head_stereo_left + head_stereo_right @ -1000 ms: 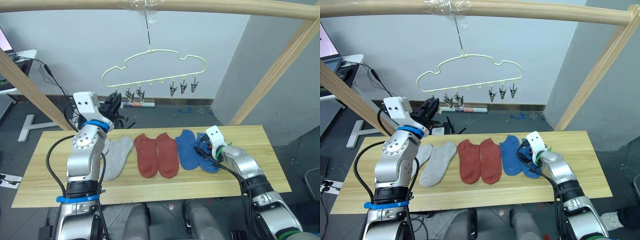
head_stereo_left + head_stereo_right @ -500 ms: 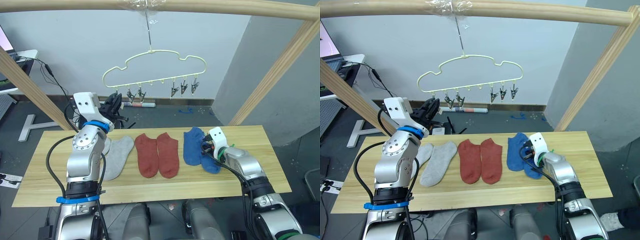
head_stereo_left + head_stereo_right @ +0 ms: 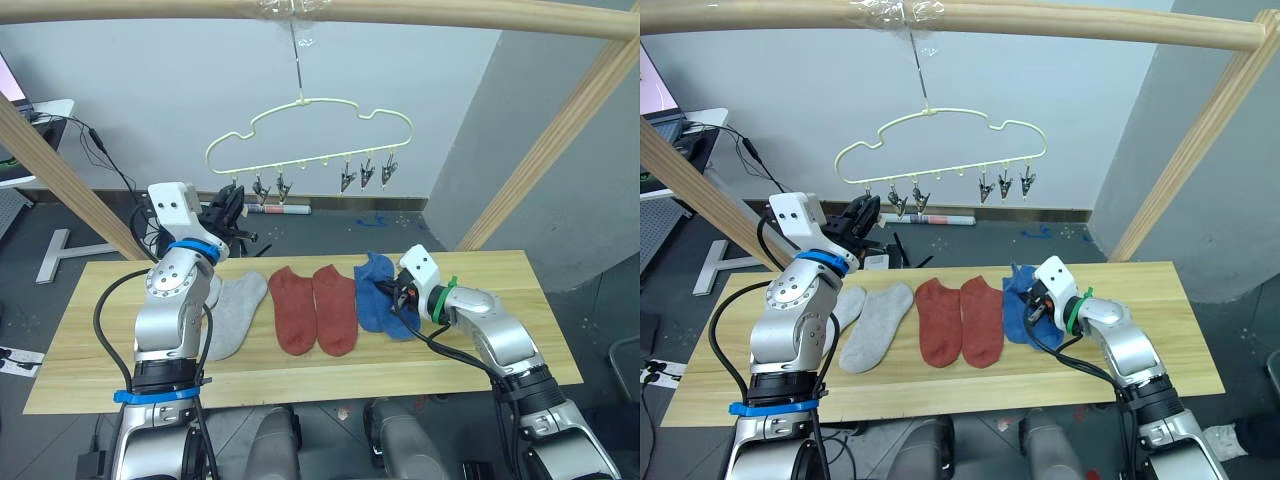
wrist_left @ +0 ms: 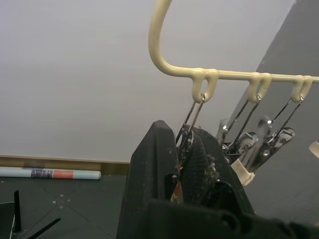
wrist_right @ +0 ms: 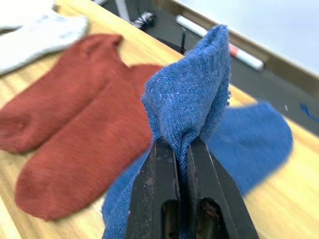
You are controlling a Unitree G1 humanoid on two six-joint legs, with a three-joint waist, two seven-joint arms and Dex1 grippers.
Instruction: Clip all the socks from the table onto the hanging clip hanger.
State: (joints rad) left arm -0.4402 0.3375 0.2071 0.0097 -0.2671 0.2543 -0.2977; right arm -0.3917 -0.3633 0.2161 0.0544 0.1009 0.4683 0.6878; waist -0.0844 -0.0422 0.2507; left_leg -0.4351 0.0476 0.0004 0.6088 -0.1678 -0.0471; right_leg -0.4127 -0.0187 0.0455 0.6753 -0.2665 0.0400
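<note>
**Sock pinched, clip held ready**

Socks lay in a row on the worktop (image 3: 90, 370): two grey ones (image 3: 232, 312) toward the robot's left, two red ones (image 3: 316, 308) in the middle, one blue sock flat on the wood (image 5: 259, 144) beside them. The right gripper (image 5: 182, 149) had its fingers closed tight on a fold of the other blue sock (image 5: 192, 97), which stood up bunched between them, its lower end near or on the worktop. The left gripper (image 4: 185, 149) was raised at the near end of the hanger (image 3: 310, 135), its fingers narrowed around the leftmost metal clip (image 4: 187, 142), squeezing or about to squeeze it. The hanger hung from the wooden rail (image 3: 400, 12) above and behind the worktop, with no sock on any clip.

To do the step well, the right arm would likely need to lift the blue sock clear of its neighbours, then bring the free edge above the fingers up to the held clip. The left fingers should press the clip fully open and steady it, since the hanger hung freely and might swing. Only a short edge of fabric stood above the grip, so the approach would want to be slow and straight into the clip's mouth.
</note>
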